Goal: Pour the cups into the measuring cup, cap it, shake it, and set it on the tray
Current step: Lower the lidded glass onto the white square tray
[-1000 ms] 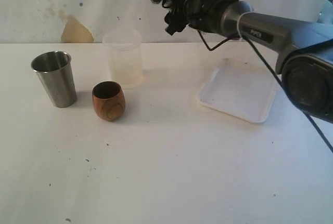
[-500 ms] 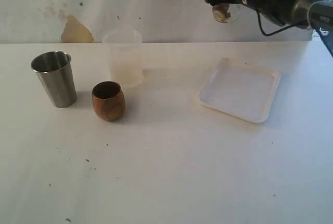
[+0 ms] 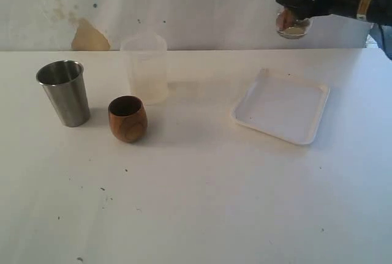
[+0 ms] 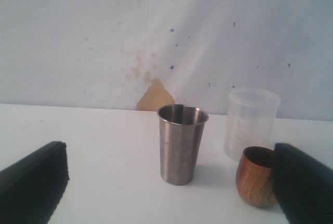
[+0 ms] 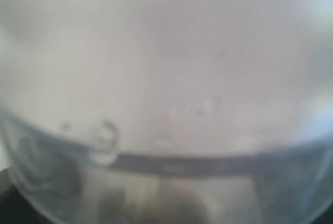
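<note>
What looks like the measuring cup point(image 3: 294, 26) is pinched by right gripper point(image 3: 298, 2) at upper right, above tray point(image 3: 283, 106) in frame. Left gripper point(image 4: 167, 187) is spread. Contents could be spilled if the cup is tilted.

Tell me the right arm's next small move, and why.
Probably lower the right gripper toward the tray: it holds a clear container with brownish contents up in the air, and the tray lies bare. I cannot tell whether the container is capped.
</note>
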Robot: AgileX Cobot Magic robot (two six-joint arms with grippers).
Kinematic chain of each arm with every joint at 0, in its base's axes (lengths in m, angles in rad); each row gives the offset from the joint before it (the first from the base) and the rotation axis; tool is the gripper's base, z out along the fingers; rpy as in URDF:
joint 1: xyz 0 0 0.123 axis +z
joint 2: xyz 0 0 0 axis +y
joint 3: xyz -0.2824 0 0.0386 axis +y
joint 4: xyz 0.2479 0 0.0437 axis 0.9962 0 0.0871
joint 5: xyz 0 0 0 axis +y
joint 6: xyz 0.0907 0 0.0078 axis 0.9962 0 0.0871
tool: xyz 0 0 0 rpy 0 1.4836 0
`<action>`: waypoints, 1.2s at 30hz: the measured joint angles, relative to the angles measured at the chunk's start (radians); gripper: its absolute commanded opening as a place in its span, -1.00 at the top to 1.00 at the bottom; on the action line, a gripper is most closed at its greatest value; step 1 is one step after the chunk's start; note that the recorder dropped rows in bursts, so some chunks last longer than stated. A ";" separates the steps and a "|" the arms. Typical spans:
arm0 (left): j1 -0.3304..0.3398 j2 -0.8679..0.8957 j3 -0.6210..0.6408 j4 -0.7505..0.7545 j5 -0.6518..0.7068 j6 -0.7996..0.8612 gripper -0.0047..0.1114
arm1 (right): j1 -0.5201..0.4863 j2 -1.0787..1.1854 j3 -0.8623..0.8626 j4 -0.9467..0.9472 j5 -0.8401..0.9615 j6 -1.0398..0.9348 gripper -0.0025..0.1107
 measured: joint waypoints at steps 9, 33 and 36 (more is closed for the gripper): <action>0.000 0.000 0.000 0.000 0.000 0.000 -0.89 | -0.034 -0.088 0.002 -0.247 0.161 0.224 0.96; 0.000 0.000 0.000 0.000 0.000 0.000 -0.89 | -0.072 0.002 0.538 0.266 -0.184 -0.494 0.96; 0.000 0.000 0.000 0.000 0.000 0.000 -0.89 | -0.072 0.024 0.538 0.266 -0.188 -0.496 0.96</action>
